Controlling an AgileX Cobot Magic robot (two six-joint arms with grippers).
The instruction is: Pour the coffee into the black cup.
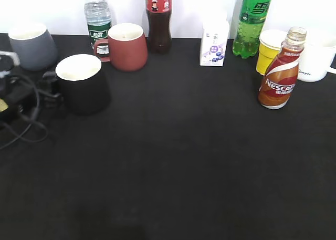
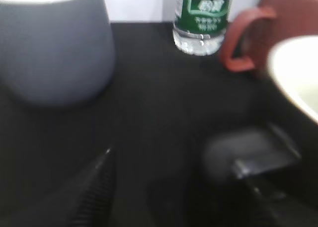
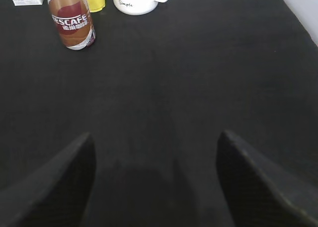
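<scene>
Coffee bottle (image 1: 281, 72) stands upright at the far right of the black table (image 1: 184, 161), uncapped, just beside a yellow cup (image 1: 269, 51) and a white mug (image 1: 317, 61); the black cup (image 1: 83, 84) sits at the far left, near a grey mug (image 1: 32, 44) and a red-brown mug (image 1: 127, 45); the right gripper (image 3: 154, 182) hangs open over bare table, well short of the bottle; the left gripper (image 2: 169, 187) is low beside the black cup, too blurred to tell its state.
</scene>
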